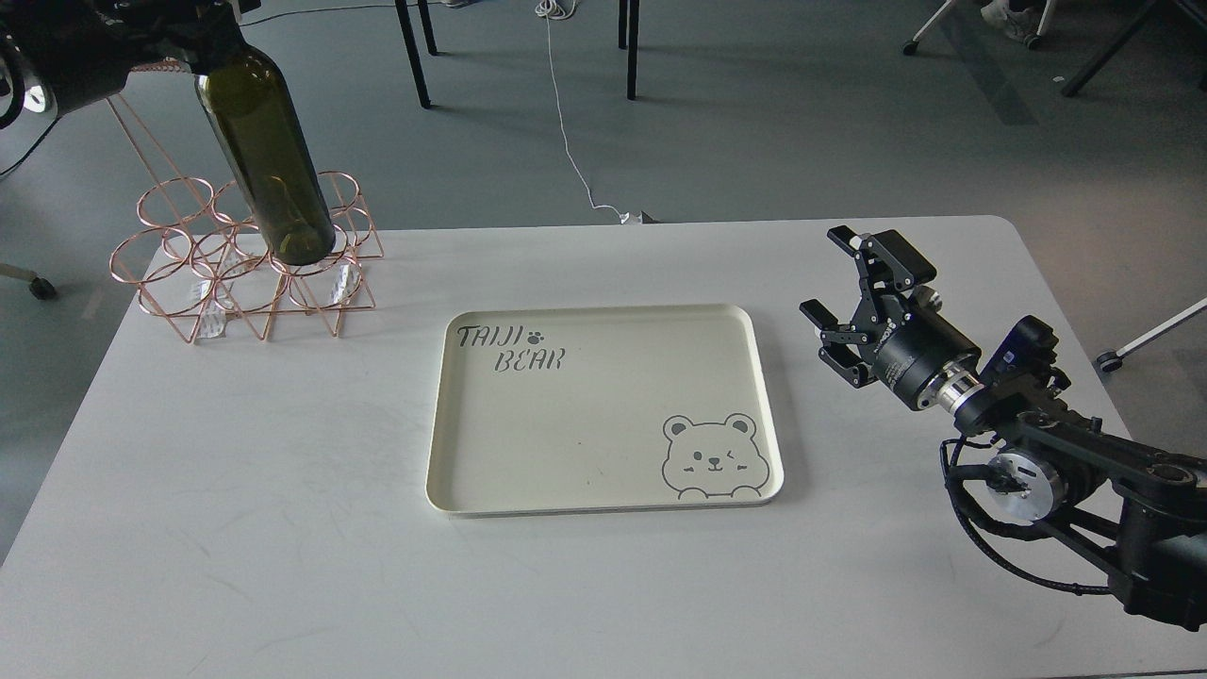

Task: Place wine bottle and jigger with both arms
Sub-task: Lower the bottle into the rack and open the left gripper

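Here the left gripper (203,42) holds the wine bottle (269,160) over the wire rack (245,269), the right gripper (853,283) gapes empty, the tray (603,490) bare, no jigger visible.

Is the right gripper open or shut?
Open: the right gripper has its two fingers spread apart with nothing between them, above the table.

Wire rack (247,264) crowds far-left corner; tray (603,490) centre; table (236,528) elsewhere open.

My right arm (1084,471) is black with silver joint rings and looped black cables; its gripper (853,283) has 2 black fingers. My left arm (85,47) shows as dark housing.
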`<state>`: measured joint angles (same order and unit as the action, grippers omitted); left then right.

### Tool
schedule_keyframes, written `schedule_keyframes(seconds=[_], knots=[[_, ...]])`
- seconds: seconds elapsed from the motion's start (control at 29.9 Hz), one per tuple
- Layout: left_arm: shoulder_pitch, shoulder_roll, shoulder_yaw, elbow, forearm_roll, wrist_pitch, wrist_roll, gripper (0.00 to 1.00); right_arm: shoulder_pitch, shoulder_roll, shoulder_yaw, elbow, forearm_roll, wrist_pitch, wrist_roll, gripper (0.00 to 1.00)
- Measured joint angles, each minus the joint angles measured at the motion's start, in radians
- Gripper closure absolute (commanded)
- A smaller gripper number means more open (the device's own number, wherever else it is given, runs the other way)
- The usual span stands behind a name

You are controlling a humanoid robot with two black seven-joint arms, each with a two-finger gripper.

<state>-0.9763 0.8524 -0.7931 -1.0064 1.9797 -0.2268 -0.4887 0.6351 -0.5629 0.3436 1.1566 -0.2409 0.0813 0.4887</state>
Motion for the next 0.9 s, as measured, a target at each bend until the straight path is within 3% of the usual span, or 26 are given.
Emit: schedule_keyframes(seconds=[0.9], knots=[[0.013, -0.043, 0.016, 0.075, -0.002, 0.017, -0.001, 0.83, -0.003, 0.000, 0.000, 0.000, 0.000, 0.000, 0.000, 0.01]])
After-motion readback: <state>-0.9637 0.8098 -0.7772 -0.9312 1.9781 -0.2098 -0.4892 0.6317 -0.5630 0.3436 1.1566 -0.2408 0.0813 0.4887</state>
